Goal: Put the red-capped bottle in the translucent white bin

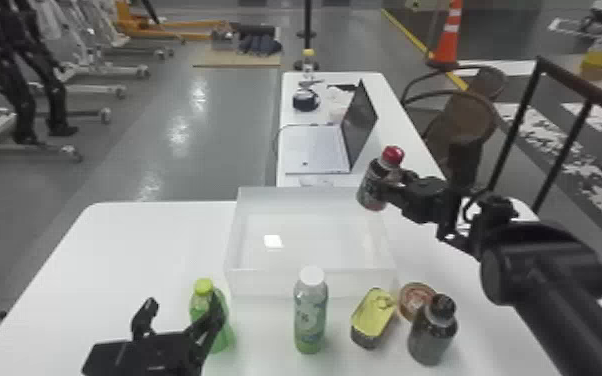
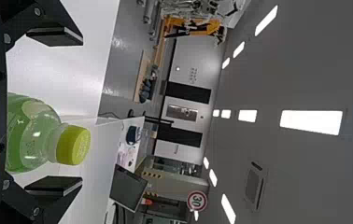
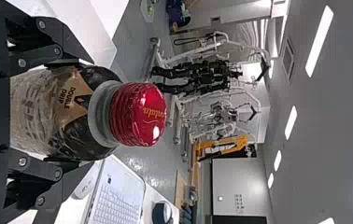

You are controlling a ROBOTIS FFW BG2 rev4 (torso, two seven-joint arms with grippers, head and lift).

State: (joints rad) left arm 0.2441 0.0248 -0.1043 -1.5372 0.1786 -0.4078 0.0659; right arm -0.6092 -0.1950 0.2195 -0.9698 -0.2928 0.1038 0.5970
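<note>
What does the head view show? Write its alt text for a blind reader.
The robot's right tool grips a red-capped bottle in the air by a translucent white bin's far right corner. Three bottles and two low containers sit nearer on the white table; the left tool is open.

Laptop (image 1: 315, 149) behind bin (image 1: 265, 284), bottles (image 1: 310, 317) and tins (image 1: 372, 317) before it

Lettering on a bottle and a number on a round sign.
The red-capped bottle (image 1: 371, 189), right of centre in the head view, bears "DOUBLE DRIP" on its label (image 3: 69, 95) and gold script on its red cap (image 3: 137, 114), of which "ntata" reads clearly, both in the right wrist view. A red-rimmed round sign (image 2: 197, 200) in the left wrist view's background says "30". Print on the white-capped bottle (image 1: 310, 315), lower centre of the head view, is too blurred to read.
</note>
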